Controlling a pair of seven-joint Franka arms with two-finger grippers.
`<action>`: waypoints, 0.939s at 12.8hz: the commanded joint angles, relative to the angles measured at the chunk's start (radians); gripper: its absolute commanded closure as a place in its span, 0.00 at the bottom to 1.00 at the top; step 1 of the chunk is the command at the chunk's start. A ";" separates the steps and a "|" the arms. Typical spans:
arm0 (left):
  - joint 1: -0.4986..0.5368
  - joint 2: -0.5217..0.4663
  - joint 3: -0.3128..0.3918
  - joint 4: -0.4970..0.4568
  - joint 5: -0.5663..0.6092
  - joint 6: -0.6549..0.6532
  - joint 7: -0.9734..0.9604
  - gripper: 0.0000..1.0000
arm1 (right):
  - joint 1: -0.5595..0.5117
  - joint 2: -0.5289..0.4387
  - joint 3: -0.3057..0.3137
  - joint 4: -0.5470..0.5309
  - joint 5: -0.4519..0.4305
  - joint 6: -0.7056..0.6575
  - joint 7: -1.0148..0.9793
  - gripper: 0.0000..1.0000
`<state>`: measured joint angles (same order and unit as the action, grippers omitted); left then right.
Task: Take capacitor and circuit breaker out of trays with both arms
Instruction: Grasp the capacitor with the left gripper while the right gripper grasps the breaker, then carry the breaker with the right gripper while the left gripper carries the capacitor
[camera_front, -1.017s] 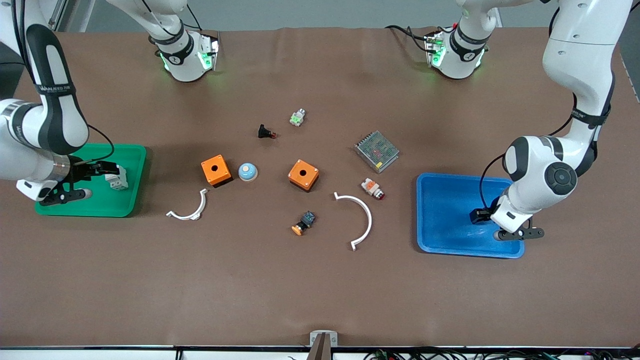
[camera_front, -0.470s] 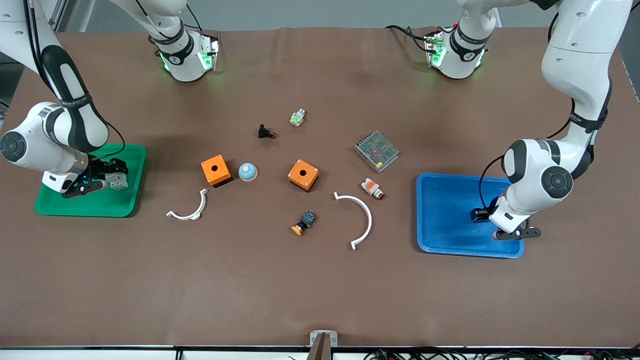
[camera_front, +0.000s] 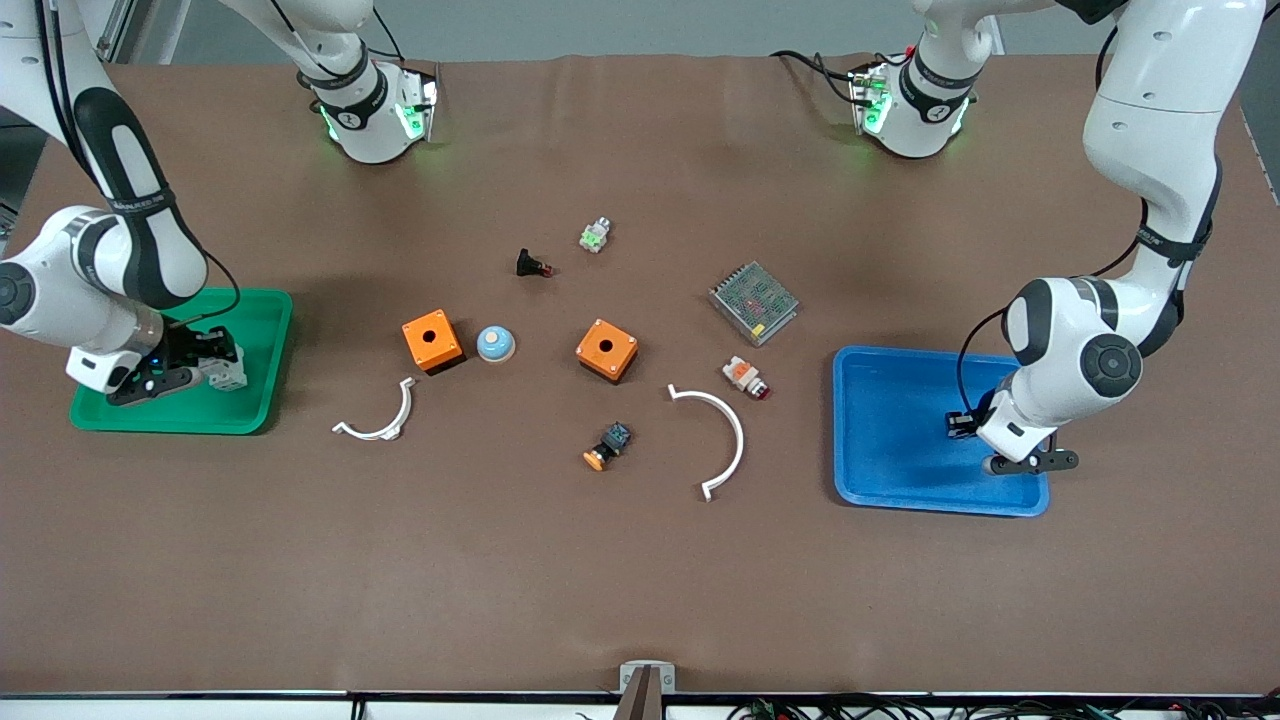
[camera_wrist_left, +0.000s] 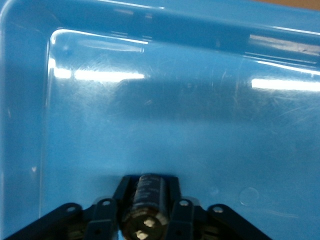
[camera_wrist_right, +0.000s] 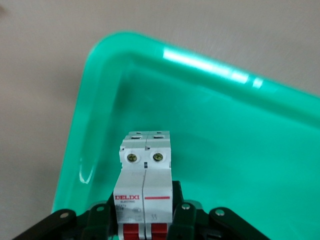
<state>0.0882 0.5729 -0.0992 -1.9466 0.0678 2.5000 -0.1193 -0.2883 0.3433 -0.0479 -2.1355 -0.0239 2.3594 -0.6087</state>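
My right gripper (camera_front: 212, 360) is shut on the breaker (camera_front: 228, 372), a white-grey block with red switches, low over the green tray (camera_front: 255, 405). In the right wrist view the breaker (camera_wrist_right: 145, 186) sits between my fingers over the green tray (camera_wrist_right: 235, 150). My left gripper (camera_front: 962, 424) is shut on the capacitor (camera_front: 957, 422), a short black cylinder, low over the blue tray (camera_front: 885, 420). In the left wrist view the capacitor (camera_wrist_left: 147, 204) shows its silvery end between my fingers, over the blue tray's floor (camera_wrist_left: 190, 110).
Between the trays lie two orange boxes (camera_front: 432, 340) (camera_front: 607, 349), a blue-white dome (camera_front: 495, 343), two white curved clips (camera_front: 380, 415) (camera_front: 718, 432), a metal mesh module (camera_front: 753, 302), a black button with orange head (camera_front: 607, 446), a white-and-orange part (camera_front: 745, 377), a black part (camera_front: 530, 264) and a green-white part (camera_front: 595, 236).
My right gripper has come down and closed on the breaker inside the green tray. My left gripper has shifted slightly farther from the front camera over the blue tray.
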 joint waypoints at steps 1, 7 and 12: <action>-0.005 -0.054 -0.011 -0.005 0.021 -0.074 -0.019 1.00 | 0.063 -0.049 0.010 0.084 -0.002 -0.133 0.134 0.99; -0.007 -0.228 -0.216 0.001 0.021 -0.265 -0.284 1.00 | 0.355 0.002 0.043 0.210 0.006 -0.160 0.765 0.99; -0.187 -0.205 -0.332 0.006 0.164 -0.256 -0.759 1.00 | 0.531 0.147 0.065 0.267 0.007 -0.069 1.311 0.98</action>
<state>-0.0198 0.3556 -0.4314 -1.9360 0.1649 2.2372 -0.7078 0.2115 0.4284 0.0108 -1.9071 -0.0203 2.2642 0.5686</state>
